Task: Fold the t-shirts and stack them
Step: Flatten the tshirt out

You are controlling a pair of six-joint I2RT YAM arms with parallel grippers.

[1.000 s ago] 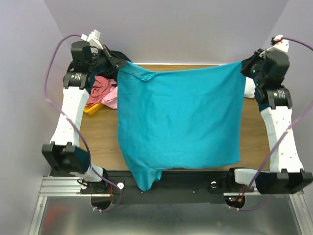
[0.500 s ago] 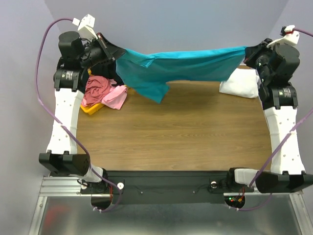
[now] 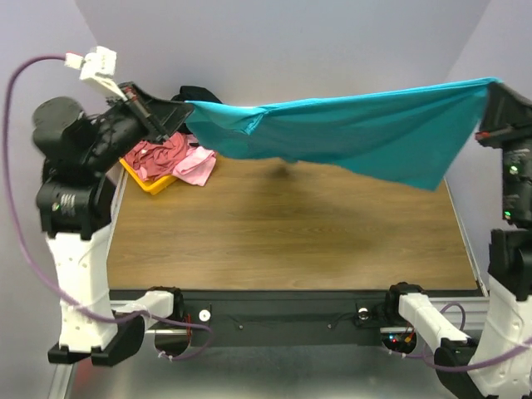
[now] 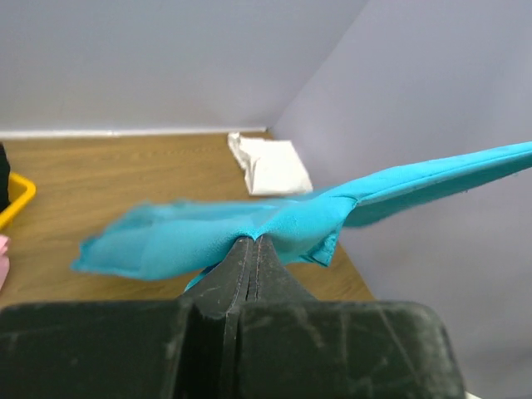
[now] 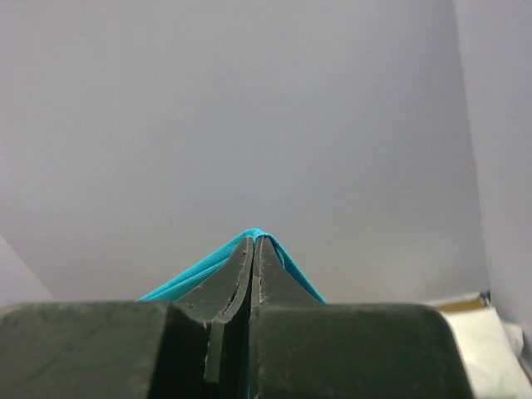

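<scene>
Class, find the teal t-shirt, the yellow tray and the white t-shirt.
teal t-shirt (image 3: 357,133), top external view, middle of the stretched cloth
yellow tray (image 3: 148,184), top external view, near rim
white t-shirt (image 4: 270,166), left wrist view, folded top

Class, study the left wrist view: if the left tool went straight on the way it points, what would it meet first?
The teal shirt pinched in the left tool itself. Past that, probably the white shirt on the table, though depth is unclear.

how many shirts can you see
5: teal shirt held aloft; red shirt and pink shirt on the yellow tray; black shirt behind them; white shirt far right. More may be buried.
</scene>
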